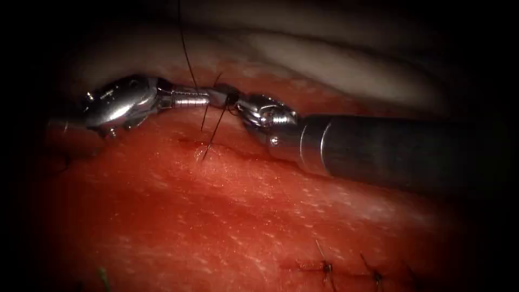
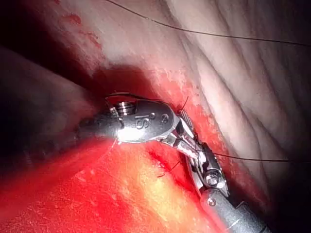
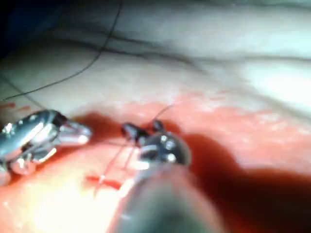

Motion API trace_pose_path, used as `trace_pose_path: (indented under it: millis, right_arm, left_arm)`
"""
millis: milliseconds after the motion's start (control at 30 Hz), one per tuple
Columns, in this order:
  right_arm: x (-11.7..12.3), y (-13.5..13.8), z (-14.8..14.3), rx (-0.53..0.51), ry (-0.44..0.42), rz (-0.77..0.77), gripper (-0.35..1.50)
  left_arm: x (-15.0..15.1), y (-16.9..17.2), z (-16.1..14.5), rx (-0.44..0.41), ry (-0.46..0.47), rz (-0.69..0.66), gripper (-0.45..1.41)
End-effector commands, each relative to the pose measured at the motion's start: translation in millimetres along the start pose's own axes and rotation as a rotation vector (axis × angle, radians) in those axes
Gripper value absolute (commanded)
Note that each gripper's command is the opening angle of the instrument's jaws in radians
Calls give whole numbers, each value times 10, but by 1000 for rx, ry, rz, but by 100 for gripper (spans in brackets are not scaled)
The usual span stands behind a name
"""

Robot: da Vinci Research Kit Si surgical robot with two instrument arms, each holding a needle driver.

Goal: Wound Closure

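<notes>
Two hands meet tip to tip above the cut (image 1: 216,148): left hand (image 1: 208,97) closed on thread (image 1: 186,51), right hand open with thread looped around its jaws; older stitches (image 1: 326,266) lie near.

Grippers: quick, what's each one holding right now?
Left gripper: shut on the thread, above the cut.
Right gripper: open, thread looped around its jaws, tip to tip with the left.

We see left end effector (image 1: 208,98) and right end effector (image 1: 233,101) tip-to-tip over cut (image 1: 216,148), thread (image 1: 186,48) crossing between; open tissue (image 1: 243,216) below.
</notes>
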Motion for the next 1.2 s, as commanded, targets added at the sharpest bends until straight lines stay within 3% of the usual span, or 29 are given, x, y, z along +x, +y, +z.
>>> trace_pose_path:
  millis: [33,200,633,667,700,733,767,867,967,1200]
  right_arm:
    - [0,0,12,-1,0,3,64]
    - [-2,9,16,-11,-5,6,66]
    - [-2,-4,33,-11,28,19,61]
    - [-3,-5,33,-11,28,19,57]
    - [-4,-5,33,-8,30,54,42]
    - [-5,-5,32,-9,29,89,12]
    - [-5,-5,30,-16,24,112,-35]
    - [-7,-7,21,-54,2,134,-35]
    - [-6,-20,13,-65,12,52,-35]
    - [-20,-75,-22,-45,44,-67,-35]
  left_arm:
    - [-8,0,4,-1,0,-2,-35]
    - [-13,-5,1,-1,-2,-9,-35]
    - [-18,-6,-4,-4,-4,-11,-35]
    - [-18,-5,-4,-2,-4,-11,-35]
    - [-18,-4,-6,-1,-4,-11,-35]
    - [-18,-4,-7,-2,-4,-11,-35]
    - [-18,-3,-8,0,-4,-11,-35]
    - [-17,-2,-12,7,-4,-12,-35]
    - [-15,-3,-15,17,-3,-14,-35]
    - [1,-37,-36,131,-100,-24,-35]
